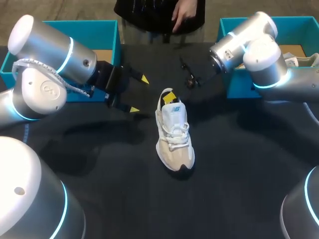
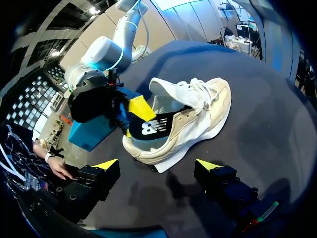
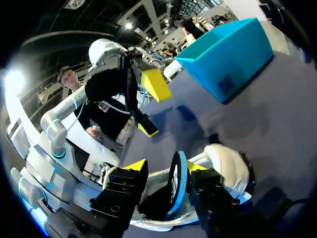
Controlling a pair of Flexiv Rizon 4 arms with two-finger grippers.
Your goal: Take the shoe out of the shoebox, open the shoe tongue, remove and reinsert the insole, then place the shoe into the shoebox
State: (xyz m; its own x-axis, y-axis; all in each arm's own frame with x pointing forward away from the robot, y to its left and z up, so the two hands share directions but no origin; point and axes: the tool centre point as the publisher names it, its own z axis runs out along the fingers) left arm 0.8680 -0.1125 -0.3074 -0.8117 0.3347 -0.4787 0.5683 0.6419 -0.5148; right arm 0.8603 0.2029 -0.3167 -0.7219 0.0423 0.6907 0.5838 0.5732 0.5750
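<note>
A white and beige sneaker [image 1: 174, 135] stands upright in the middle of the black table, toe toward me. Its black insole [image 2: 147, 129] sticks up out of the heel opening. My right gripper [image 1: 169, 96] is at the heel. In the right wrist view the insole [image 3: 176, 179] stands on edge between the right gripper's [image 3: 166, 166] spread fingers, with a gap on one side. My left gripper [image 1: 139, 94] hovers open to the left of the heel with nothing in it. In its own view the left gripper [image 2: 157, 164] faces the shoe's side [image 2: 198, 116].
A teal shoebox [image 1: 110, 35] stands at the back left behind my left arm. A second teal box [image 1: 234, 30] at the back right holds another pale shoe [image 1: 305, 60]. Bare black tabletop [image 1: 124, 174] lies in front of the sneaker.
</note>
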